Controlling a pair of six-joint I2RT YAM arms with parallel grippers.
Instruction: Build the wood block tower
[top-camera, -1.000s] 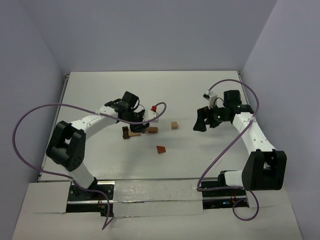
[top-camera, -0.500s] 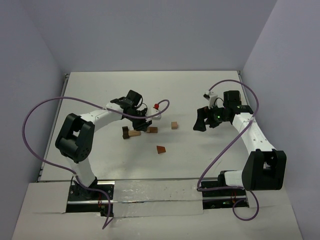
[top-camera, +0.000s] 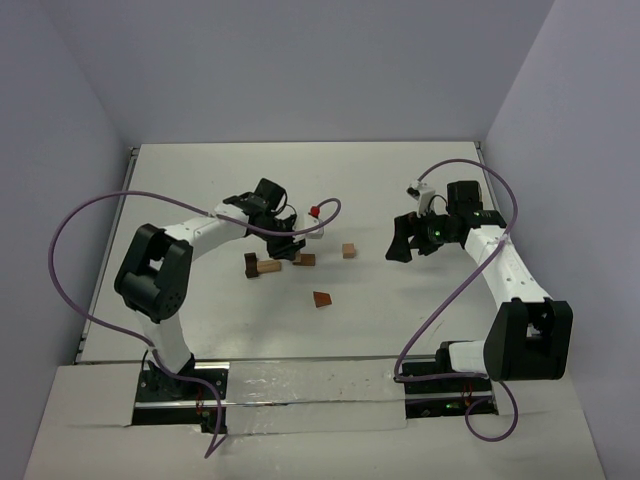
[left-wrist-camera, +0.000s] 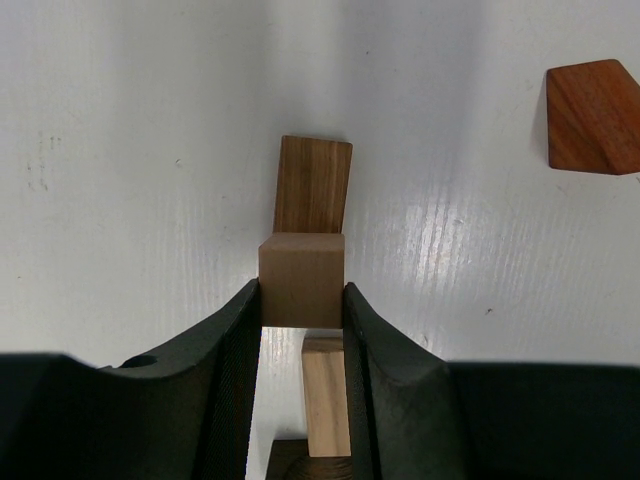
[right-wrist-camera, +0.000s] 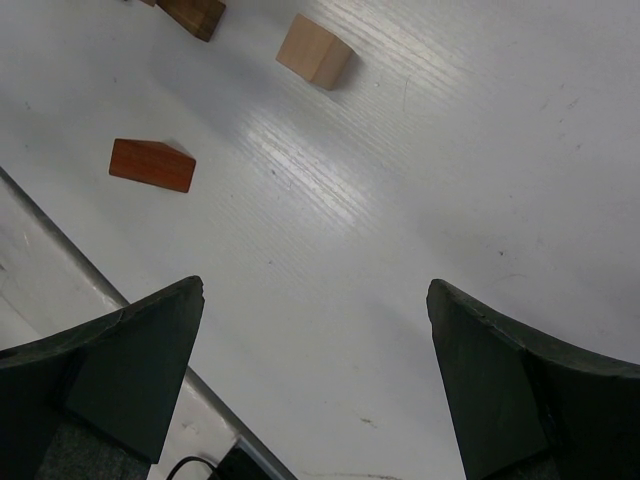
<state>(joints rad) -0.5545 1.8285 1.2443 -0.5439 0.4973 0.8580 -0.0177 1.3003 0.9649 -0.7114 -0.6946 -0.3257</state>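
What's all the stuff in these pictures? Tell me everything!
Held block: 1, light brown, squeezed in the left pincer.
Flat block: 1, brown, just past the held block.
Pale block: 1, light tan, under the left pincer.
Dark block: 1, dark brown, left end of the group.
Cube: 1, light tan, alone, right of the group.
Wedge: 1, reddish-brown, alone, towards the near edge.
Table: 1, white, under everything.
Cables: 2, purple, looping at both sides.
Arms: 2, white and black, near edge.
Left pincer: 1, black, shut on held block.
Right pincer: 1, black, open, empty.
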